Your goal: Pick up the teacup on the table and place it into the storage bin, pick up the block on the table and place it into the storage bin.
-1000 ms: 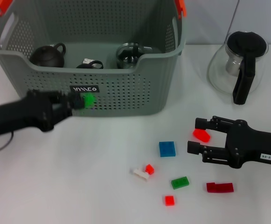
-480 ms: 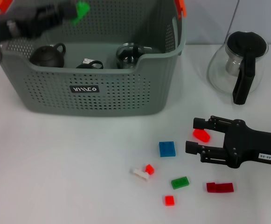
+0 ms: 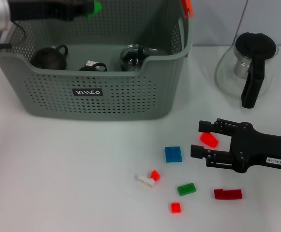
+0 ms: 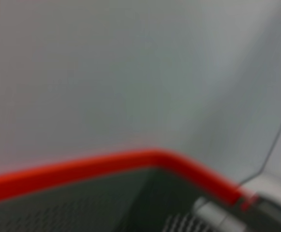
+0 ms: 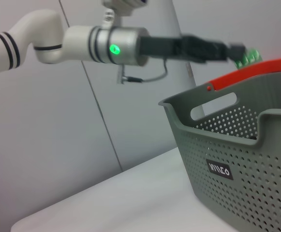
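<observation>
Holding a green block above the bin

Reaching in level from the upper left of the head view, the left arm stretches over the large grey perforated plastic storage bin, and the left gripper pinches a small green studded block at its tip, above the bin's open top. The right wrist view shows the same arm as a white, black-banded limb with a lit green ring, extended sideways, the block raised over the bin's orange-tipped rim.

Inside the bin, along its near wall, sit a dark brown round teapot, a small dark teacup and a glass jar with a metal rim.

At the lower right of the head view, the black right gripper hovers over the white table, pointing left, fingers spread apart well above a red block without gripping it. Nearby lie a blue square block, a flat green block and a dark red bar. A glass carafe with a black handle stands at upper right.
</observation>
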You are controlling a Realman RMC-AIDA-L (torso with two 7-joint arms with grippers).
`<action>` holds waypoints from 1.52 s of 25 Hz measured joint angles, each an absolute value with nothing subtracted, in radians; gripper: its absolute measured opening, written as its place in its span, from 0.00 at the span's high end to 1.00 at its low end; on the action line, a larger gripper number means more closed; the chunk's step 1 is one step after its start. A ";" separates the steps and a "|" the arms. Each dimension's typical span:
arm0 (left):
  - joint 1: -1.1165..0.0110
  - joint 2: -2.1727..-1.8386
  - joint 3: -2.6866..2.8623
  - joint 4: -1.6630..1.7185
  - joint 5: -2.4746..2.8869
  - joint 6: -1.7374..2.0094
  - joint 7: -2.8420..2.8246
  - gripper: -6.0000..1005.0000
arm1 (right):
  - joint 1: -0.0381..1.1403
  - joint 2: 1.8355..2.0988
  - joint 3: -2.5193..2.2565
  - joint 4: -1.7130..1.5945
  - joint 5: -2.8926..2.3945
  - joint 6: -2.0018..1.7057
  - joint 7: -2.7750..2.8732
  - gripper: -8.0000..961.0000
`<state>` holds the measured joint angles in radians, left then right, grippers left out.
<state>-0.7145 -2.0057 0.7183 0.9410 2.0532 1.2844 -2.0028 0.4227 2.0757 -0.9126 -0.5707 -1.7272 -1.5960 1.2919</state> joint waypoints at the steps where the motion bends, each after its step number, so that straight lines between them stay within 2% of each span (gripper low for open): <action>1: -0.722 -2.008 0.746 0.940 2.092 1.248 -2.017 0.83 | 0.423 2.076 -0.912 -0.571 -1.727 -1.596 1.292 0.15; 13: -0.766 -2.045 0.907 0.934 2.394 1.041 -2.255 0.82 | 0.432 2.080 -0.911 -0.571 -1.727 -1.594 1.292 0.15; 15: -0.748 -2.055 0.900 0.960 2.362 1.045 -2.235 0.74 | 0.432 2.080 -0.909 -0.571 -1.727 -1.594 1.292 0.15; 20: -0.643 -2.082 0.844 1.031 2.120 1.082 -2.072 0.56 | 0.433 2.081 -0.907 -0.571 -1.727 -1.592 1.292 0.15; 24: -0.540 -2.095 0.732 1.012 1.813 1.260 -1.831 0.40 | 0.433 2.083 -0.906 -0.571 -1.727 -1.590 1.290 0.15; 32: -0.419 -2.102 0.488 0.812 1.684 1.712 -1.385 0.36 | 0.433 2.096 -0.907 -0.562 -1.725 -1.548 1.285 0.15; 38: -0.301 -2.160 0.494 0.777 1.804 1.753 -1.096 0.34 | 0.430 2.097 -0.906 -0.554 -1.717 -1.545 1.274 0.15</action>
